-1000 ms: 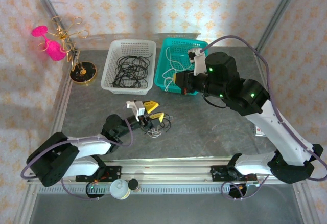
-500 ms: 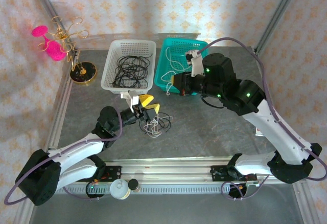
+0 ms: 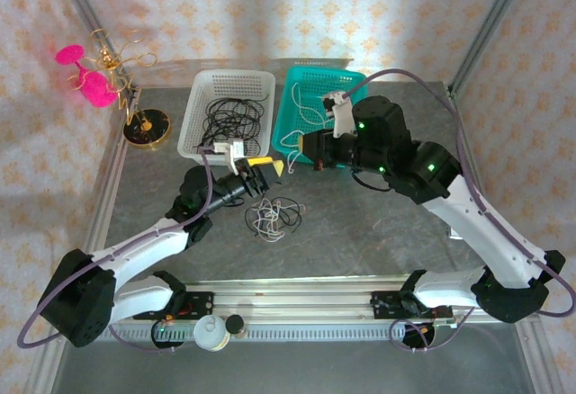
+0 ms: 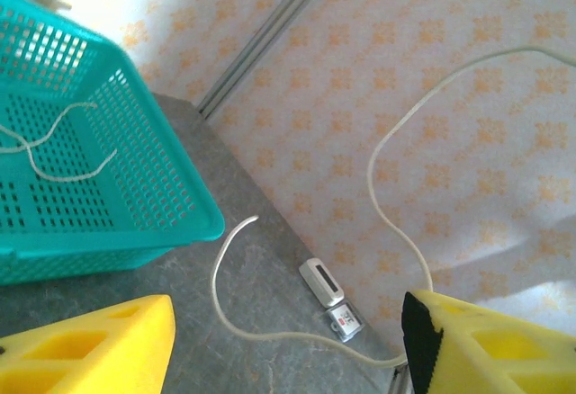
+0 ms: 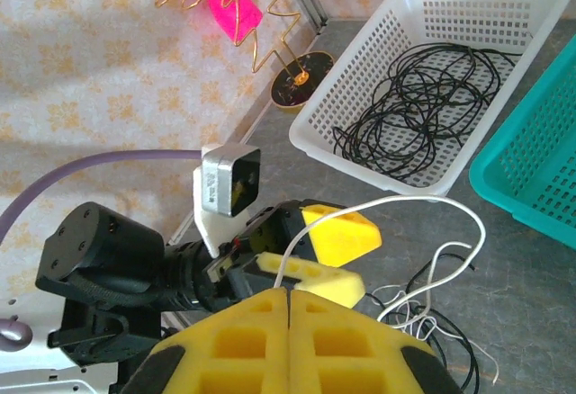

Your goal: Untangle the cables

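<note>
One white basket (image 3: pixel 191 122), teal basket (image 3: pixel 320 71), cables (image 3: pixel 274 217) nearby

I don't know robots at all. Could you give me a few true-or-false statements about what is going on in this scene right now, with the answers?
1. The white basket holds black cables. True.
2. The teal basket is empty. False: a whitish cord lies in it.
3. The right gripper is shut. True: its yellow fingers are pressed together, and a whitish cable rises from the tips.
4. The left gripper is clamped shut. False: its yellow fingers stand apart.
5. The small tangle of black and whitish cords lies inside the white basket. False: it lies on the table, in front of the baskets.
</note>
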`<state>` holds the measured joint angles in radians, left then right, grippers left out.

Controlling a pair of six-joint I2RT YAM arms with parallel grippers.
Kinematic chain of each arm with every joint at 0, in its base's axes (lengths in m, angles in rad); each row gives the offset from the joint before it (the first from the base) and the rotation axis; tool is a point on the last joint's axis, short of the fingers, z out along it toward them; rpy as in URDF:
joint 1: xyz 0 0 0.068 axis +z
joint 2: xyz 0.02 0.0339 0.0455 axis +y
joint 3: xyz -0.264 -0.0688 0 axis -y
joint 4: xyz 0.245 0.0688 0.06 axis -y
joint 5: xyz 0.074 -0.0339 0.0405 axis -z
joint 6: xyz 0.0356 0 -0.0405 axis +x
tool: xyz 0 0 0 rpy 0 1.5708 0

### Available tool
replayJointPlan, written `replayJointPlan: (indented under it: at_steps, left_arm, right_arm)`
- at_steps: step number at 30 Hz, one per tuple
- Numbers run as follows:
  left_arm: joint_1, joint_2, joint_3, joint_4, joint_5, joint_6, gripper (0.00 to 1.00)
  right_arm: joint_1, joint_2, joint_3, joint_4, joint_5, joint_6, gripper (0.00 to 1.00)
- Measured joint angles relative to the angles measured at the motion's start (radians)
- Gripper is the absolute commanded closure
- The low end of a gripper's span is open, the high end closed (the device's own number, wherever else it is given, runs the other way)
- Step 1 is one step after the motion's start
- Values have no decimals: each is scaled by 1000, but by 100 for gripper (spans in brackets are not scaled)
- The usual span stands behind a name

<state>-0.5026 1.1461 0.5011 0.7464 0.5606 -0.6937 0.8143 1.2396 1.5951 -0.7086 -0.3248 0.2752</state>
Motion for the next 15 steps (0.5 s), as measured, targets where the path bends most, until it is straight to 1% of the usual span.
replayJointPlan:
  at_steps: [8, 11, 15]
  left_arm:
    - [2, 89, 47, 4, 5, -95, 35]
    - [2, 136, 68, 7, 10, -118, 39]
    - [6, 197, 93, 32, 19, -143, 49]
  right_arm:
    - [0, -1, -8, 17, -11, 0, 100]
    - [0, -1, -14, 22, -16, 0, 100]
    - [0, -2, -14, 22, -17, 0, 100]
